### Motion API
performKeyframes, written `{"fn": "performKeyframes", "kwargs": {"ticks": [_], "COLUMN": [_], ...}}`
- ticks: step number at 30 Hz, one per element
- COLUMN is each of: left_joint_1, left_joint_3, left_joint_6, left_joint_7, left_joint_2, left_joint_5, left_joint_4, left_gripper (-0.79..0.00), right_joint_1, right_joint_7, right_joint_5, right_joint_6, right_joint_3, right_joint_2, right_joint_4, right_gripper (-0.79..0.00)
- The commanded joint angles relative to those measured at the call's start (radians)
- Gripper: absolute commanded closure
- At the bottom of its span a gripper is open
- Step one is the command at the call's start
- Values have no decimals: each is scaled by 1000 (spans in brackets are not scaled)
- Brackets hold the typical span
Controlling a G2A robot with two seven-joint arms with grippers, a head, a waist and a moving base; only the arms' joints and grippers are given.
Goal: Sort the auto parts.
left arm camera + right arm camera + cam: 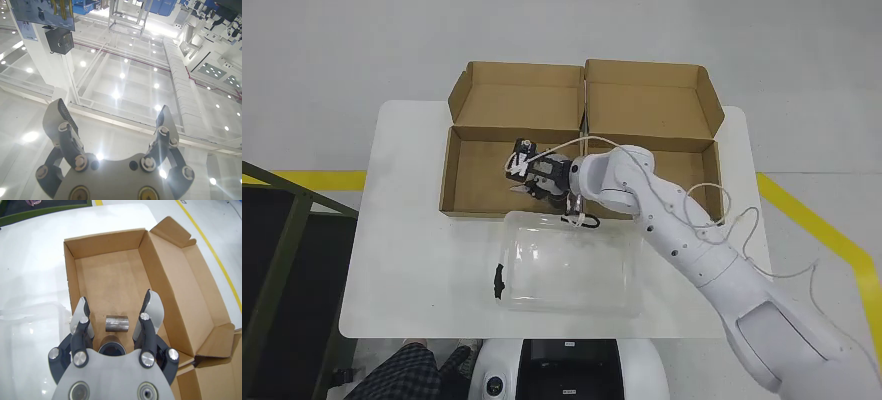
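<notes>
Top view: a small black thing (498, 283) is sitting at the left edge of a clear tray (572, 270), which is sitting on the white bench (402, 250) just beside the cardboard box (467, 185), on its robot-facing side. A second box (647, 110) is standing touching the cardboard box, lids folded back on both. The right arm is stretching across so that the right pincer (516, 162) is hanging over the cardboard box interior.

Left wrist view: the left pincer (112, 106) is pointing up at the ceiling, fingers spread wide, gripping nothing. Its position relative to the cardboard box can't be told.

Right wrist view: the right pincer (116, 295) is hovering above the cardboard box (113, 275) floor, released, nothing between the pads. A short metal sleeve (117, 323) is lying on its side on the box floor, between the two fingers and touching neither. A darker ring-shaped part (111, 346) is sitting just beside the sleeve, partly hidden by the pincer body. The clear tray (28, 317) is showing just outside the box wall, and the second box (217, 380) is sitting against the near end wall.
</notes>
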Motion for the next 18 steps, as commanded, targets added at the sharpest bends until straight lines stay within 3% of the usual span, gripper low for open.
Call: {"fn": "performKeyframes", "kwargs": {"ticks": [1,6,10,18], "left_joint_1": [0,0,0,0], "left_joint_3": [0,0,0,0], "left_joint_6": [0,0,0,0], "left_joint_7": [0,0,0,0], "left_joint_2": [0,0,0,0], "left_joint_5": [0,0,0,0], "left_joint_4": [0,0,0,0], "left_gripper": [-785,-785,-785,-785], "right_joint_1": [-53,-218,-364,-575], "right_joint_7": [6,16,7,-69], "right_joint_5": [-24,-70,-95,-122], "right_joint_6": [-7,-35,-77,-134], "right_joint_3": [52,185,300,508], "right_joint_2": [23,77,115,164], "right_joint_4": [-104,-353,-517,-667], "right_gripper": [-539,-576,-785,-785]}}
